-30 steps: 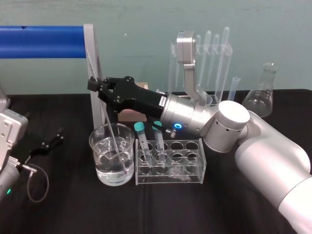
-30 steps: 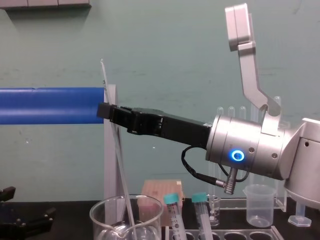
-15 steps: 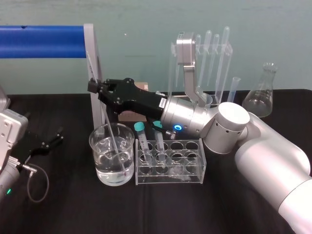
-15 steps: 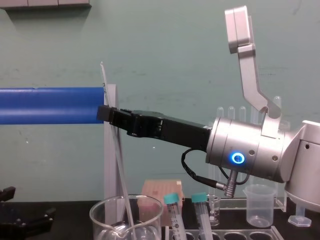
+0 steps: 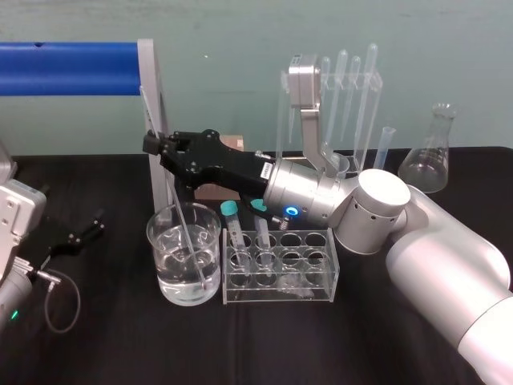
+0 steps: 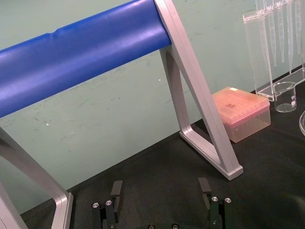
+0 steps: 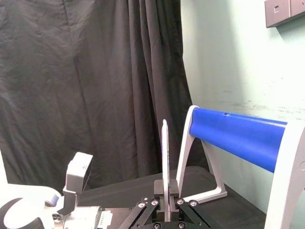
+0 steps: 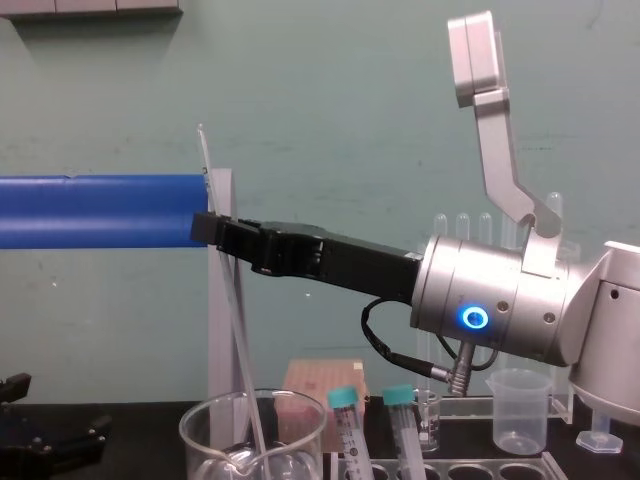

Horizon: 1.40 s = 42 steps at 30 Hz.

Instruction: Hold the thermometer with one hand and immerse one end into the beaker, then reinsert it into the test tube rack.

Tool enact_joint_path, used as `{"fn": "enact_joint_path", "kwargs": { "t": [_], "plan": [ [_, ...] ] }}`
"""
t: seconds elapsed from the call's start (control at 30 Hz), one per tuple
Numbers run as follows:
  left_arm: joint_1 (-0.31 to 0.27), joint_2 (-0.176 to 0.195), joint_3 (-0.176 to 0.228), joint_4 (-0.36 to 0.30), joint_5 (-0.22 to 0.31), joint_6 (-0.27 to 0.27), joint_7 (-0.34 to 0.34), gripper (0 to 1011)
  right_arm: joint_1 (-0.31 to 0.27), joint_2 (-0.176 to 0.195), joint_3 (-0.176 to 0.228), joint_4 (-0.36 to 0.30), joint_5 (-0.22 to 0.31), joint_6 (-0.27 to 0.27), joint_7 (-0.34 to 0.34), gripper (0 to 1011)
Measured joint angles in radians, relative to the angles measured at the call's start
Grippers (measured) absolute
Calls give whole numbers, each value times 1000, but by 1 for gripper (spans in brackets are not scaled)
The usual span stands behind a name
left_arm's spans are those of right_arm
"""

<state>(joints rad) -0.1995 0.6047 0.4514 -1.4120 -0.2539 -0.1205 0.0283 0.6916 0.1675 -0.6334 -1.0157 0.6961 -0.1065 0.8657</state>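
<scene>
Right end effector [image 5: 152, 143] clamped on thermometer [image 8: 238, 345], upper section. Rod tilted, lower end immersed in water [image 5: 180, 285] in beaker [image 5: 163, 241], just left of test tube rack [image 5: 280, 273]. Left end effector [image 6: 160, 187] parked at left of counter [image 5: 321, 337], fingers wide.

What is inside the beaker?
The beaker holds clear liquid and the lower end of the thermometer; the right gripper holds it above. Whether the tip touches the bottom cannot be seen.

The right claw [image 8: 203, 228] is black, tube caps [image 8: 342, 397] teal, thermometer [image 7: 165, 162] seemingly clear.
</scene>
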Motion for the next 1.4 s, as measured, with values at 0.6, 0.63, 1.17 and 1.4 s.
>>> {"fn": "enact_joint_path", "kwargs": {
  "t": [0.6, 0.63, 1.17, 1.4],
  "plan": [
    [0, 0, 0, 0, 0, 0, 0, 1008, 9, -8, 1, 18, -6, -8, 1, 57],
    [0, 0, 0, 0, 0, 0, 0, 1008, 9, -9, 1, 19, -6, -8, 2, 57],
    [0, 0, 0, 0, 0, 0, 0, 1008, 12, -13, 1, 31, -8, -9, 11, 57],
    [0, 0, 0, 0, 0, 0, 0, 1008, 15, -15, 1, 38, -10, -9, 15, 57]
  ]
}}
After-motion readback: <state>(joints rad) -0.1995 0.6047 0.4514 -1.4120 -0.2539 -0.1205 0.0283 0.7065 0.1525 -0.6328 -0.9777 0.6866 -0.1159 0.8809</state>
